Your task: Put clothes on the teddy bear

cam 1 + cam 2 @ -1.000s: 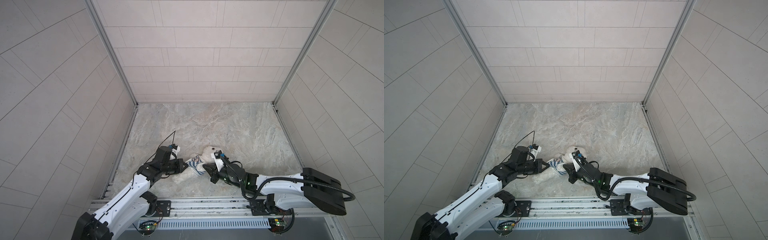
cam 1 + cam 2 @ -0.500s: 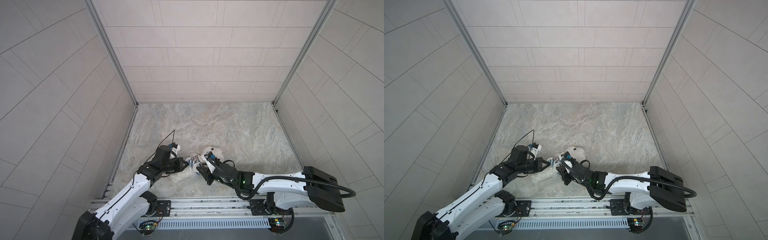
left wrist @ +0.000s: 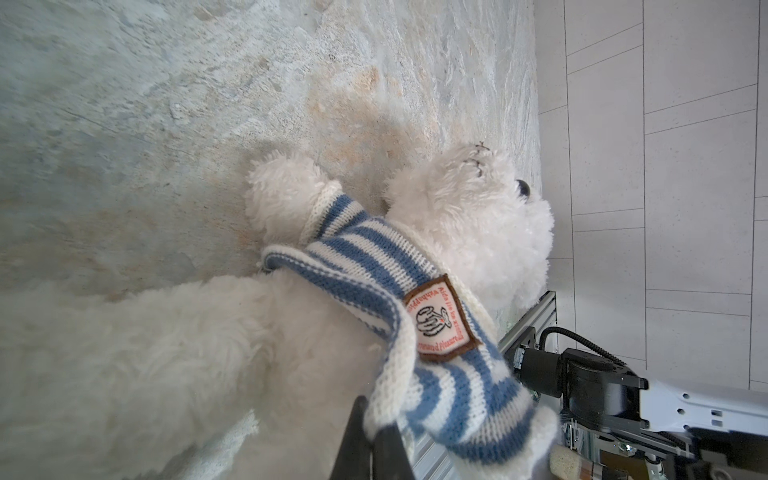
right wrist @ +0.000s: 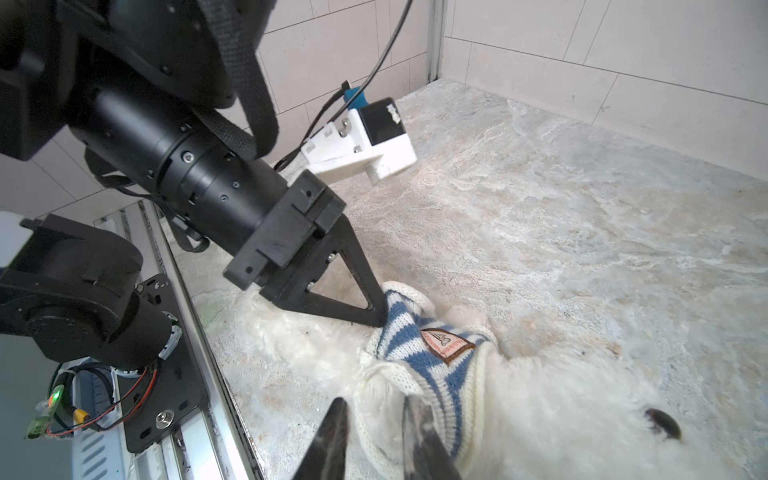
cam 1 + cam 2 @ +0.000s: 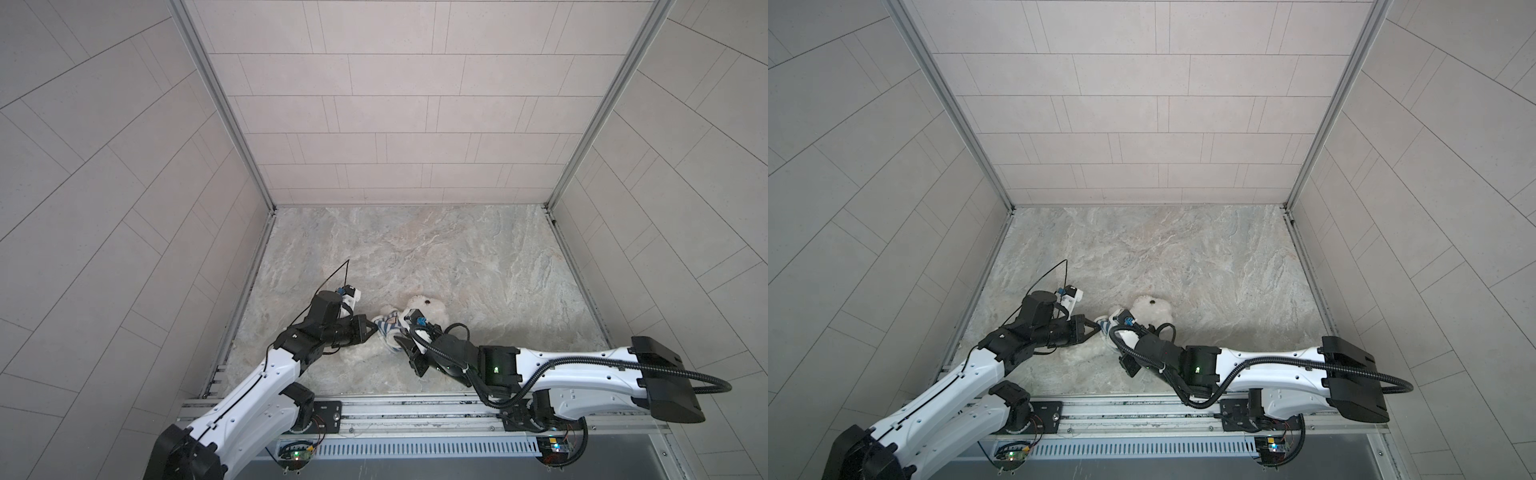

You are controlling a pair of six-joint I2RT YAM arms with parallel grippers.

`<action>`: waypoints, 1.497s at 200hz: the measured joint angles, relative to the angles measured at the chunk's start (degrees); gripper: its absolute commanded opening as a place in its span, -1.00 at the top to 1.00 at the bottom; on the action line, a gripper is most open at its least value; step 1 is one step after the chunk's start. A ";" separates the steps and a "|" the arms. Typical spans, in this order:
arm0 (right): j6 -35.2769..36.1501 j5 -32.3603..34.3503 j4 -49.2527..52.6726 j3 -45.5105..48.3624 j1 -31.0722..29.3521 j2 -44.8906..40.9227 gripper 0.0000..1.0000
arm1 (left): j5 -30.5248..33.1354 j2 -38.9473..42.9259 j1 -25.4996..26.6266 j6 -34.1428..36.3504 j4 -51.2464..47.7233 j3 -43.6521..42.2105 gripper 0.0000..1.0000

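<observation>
Two hands on the job | teddy bear (image 5: 432, 309) lies on worktop (image 5: 457, 257) between them | striped shirt (image 3: 365, 249) bunched round chest, one paw through sleeve (belly bare) | my left hand (image 4: 376, 318) pinched shut on hem | my right hand (image 4: 376, 436) part-open astride hem, gripping nothing | I judge pulling down remains

Probably a lab: tiled enclosure (image 5: 395, 104), aluminium rail (image 5: 415, 411)

Bear (image 3: 478, 216) is fluffy white plush, shirt (image 3: 374, 249) chunky ribbed knit with a stitched cloth badge (image 3: 440, 324), surface (image 5: 457, 257) matt stone-look, left tool (image 4: 376, 313) matt black plastic.
</observation>
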State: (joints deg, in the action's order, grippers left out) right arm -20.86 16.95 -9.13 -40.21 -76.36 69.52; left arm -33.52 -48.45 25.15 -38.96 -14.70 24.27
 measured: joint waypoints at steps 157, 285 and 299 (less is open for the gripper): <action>0.02 2.97 6.16 -4.90 1.07 9.33 0.47 | -0.37 -0.11 0.81 -1.57 1.92 0.00 1.00; -0.63 0.42 3.19 -3.96 1.07 9.99 0.46 | -0.35 -0.11 1.14 -1.77 2.19 0.00 1.00; -0.63 0.09 3.17 -3.67 0.81 9.46 0.47 | -0.35 -0.11 1.14 -1.79 2.27 0.00 1.00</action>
State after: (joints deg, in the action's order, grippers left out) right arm -21.50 17.04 -5.96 -43.88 -75.55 78.98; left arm -33.87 -48.56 26.28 -40.75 -12.43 24.27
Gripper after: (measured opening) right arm 0.269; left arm 0.053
